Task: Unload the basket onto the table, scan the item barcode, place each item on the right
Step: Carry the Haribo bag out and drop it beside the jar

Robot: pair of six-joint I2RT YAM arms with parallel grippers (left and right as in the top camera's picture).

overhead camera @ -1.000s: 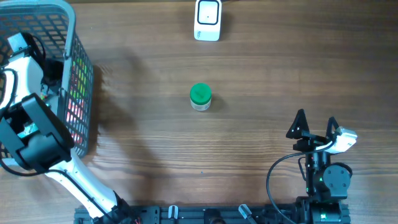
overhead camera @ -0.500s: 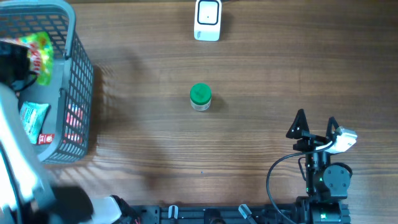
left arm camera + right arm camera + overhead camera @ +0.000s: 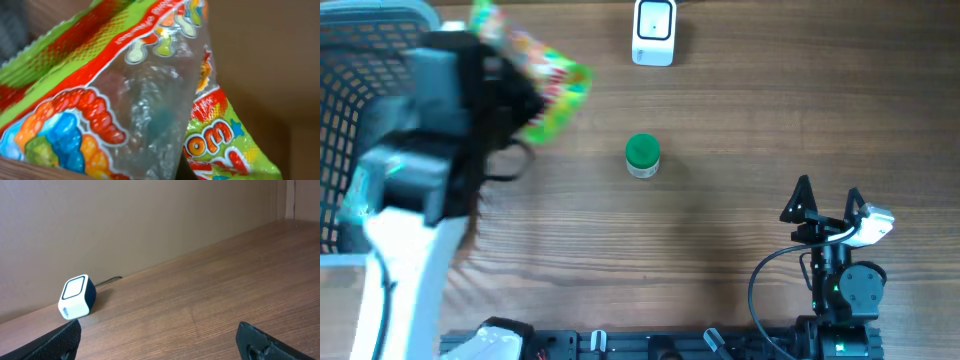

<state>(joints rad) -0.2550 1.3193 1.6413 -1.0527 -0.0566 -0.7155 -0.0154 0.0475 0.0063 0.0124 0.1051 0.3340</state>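
Note:
The item is a bright green, red and clear candy bag [image 3: 542,82], hanging in the air above the table's left part, just right of the basket. My left gripper [image 3: 516,98] is shut on it, and the bag [image 3: 125,100] fills the left wrist view and hides the fingers. No barcode shows on the side I see. The white scanner [image 3: 653,31] stands at the back middle, also in the right wrist view as the scanner [image 3: 76,297] at far left. My right gripper [image 3: 827,204] rests open at the front right, nothing between its fingertips [image 3: 64,341].
A grey wire basket [image 3: 350,14] stands at the far left, partly behind my left arm [image 3: 415,170]. A small jar with a green lid [image 3: 642,155] stands at the table's middle, below the scanner. A cable runs from the scanner's back.
My left arm has lifted the candy bag out of the basket and swung it right, over the table toward the scanner. The right arm has stayed still.

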